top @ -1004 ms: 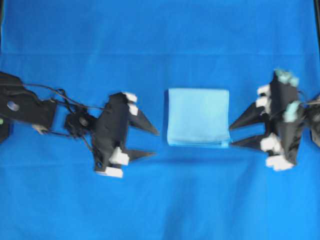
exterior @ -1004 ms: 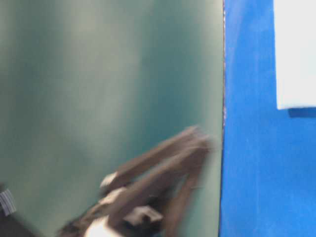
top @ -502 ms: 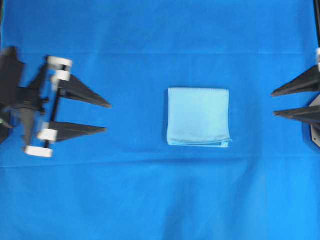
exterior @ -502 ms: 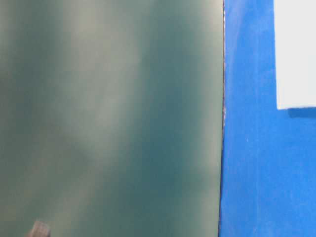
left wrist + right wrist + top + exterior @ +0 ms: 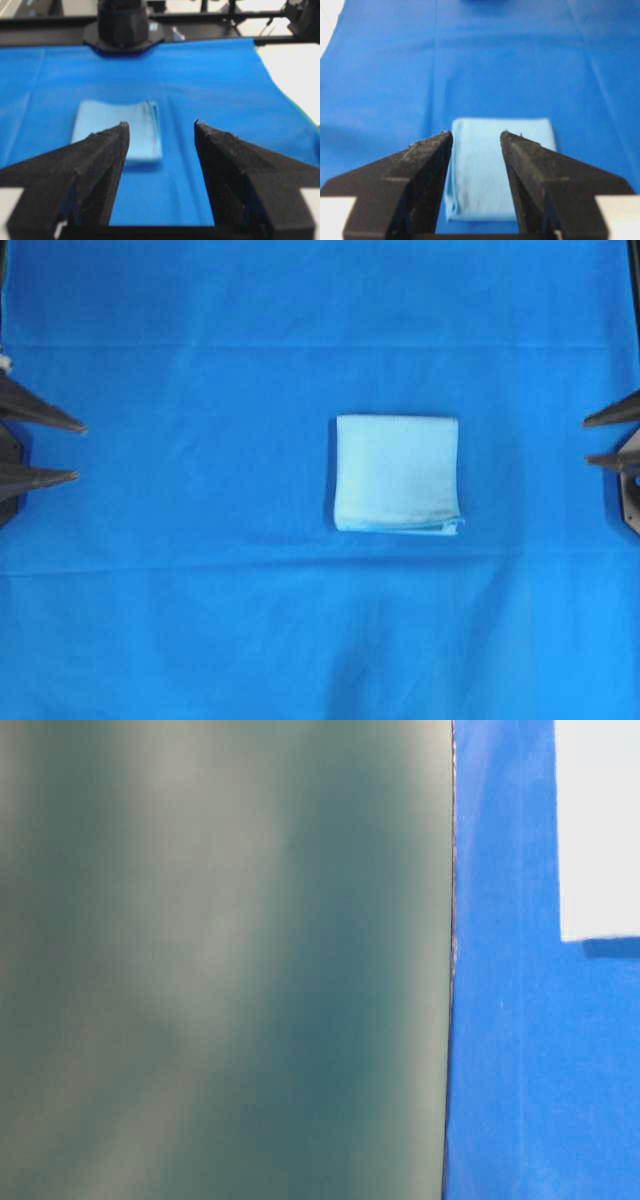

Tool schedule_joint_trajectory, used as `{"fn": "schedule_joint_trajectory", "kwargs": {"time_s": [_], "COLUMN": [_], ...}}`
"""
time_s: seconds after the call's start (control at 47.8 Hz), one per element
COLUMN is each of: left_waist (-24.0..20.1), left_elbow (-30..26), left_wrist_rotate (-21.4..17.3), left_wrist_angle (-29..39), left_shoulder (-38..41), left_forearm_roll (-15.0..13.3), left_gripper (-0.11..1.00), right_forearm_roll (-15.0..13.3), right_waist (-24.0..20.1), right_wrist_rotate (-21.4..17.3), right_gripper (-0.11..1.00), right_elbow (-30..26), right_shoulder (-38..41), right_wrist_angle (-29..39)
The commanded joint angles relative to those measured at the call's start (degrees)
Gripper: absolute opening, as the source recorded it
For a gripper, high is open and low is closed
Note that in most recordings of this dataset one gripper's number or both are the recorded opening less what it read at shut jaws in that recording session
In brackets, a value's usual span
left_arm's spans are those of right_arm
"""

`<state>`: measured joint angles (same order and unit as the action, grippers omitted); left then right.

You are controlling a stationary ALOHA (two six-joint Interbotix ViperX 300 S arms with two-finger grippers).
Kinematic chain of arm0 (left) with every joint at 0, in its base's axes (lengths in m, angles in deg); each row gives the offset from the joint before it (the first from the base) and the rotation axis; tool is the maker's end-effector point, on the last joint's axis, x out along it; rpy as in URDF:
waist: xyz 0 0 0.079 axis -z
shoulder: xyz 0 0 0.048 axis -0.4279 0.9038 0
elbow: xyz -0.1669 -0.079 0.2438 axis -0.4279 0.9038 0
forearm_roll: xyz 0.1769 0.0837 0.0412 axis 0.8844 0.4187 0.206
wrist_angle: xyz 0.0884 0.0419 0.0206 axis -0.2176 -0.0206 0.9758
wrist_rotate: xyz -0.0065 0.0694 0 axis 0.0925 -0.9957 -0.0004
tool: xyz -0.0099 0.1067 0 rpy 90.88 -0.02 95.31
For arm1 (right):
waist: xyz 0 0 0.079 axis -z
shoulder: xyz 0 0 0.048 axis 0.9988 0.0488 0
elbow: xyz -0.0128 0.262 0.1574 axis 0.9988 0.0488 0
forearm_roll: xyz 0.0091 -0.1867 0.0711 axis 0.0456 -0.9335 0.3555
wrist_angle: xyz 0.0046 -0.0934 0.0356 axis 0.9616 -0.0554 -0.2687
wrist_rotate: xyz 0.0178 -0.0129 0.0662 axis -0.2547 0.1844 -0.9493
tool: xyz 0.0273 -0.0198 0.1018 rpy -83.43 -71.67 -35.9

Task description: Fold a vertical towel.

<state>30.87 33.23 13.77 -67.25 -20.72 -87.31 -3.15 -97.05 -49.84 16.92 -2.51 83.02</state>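
Blue-clothed table (image 5: 200,620) spreads wide, and the towel (image 5: 397,473) lies folded just right of centre, a near-square with stacked edges along its near side. It sits between both arms, well apart from each, the right fingers (image 5: 612,435) somewhat nearer than the left fingers (image 5: 45,450). Both pairs gape open, holding and touching nothing.

The left gripper (image 5: 161,131) is seen with its black jaws spread and empty above a deep-blue tablecloth (image 5: 210,85). The folded towel (image 5: 117,130), pale blue, is laid flat beyond the tips, stacked edges turned right. A black arm base (image 5: 123,25) is set at the far edge.
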Motion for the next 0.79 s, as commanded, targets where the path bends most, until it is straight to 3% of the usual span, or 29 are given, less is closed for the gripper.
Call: {"fn": "schedule_joint_trajectory", "kwargs": {"time_s": [0.0, 0.188, 0.774], "left_waist": [-0.35, -0.62, -1.67], "left_elbow": [2.29, 6.59, 6.77], "left_wrist_rotate": [1.32, 2.72, 2.72], "left_wrist_angle": [-0.18, 0.7, 1.23], "left_shoulder": [-3.16, -7.65, -7.82], "left_forearm_roll": [-0.09, -0.09, -0.09], "left_gripper": [0.53, 0.52, 0.52], "right_forearm_roll": [0.0, -0.09, -0.44], "right_waist": [0.62, 2.02, 2.9], "right_wrist_rotate": [-0.97, -2.99, -3.08], "right_gripper": [0.51, 0.51, 0.51], "right_elbow": [1.41, 3.52, 3.43], "right_shoulder": [0.18, 0.44, 0.18], "right_wrist_angle": [-1.49, -2.29, -1.93]}}
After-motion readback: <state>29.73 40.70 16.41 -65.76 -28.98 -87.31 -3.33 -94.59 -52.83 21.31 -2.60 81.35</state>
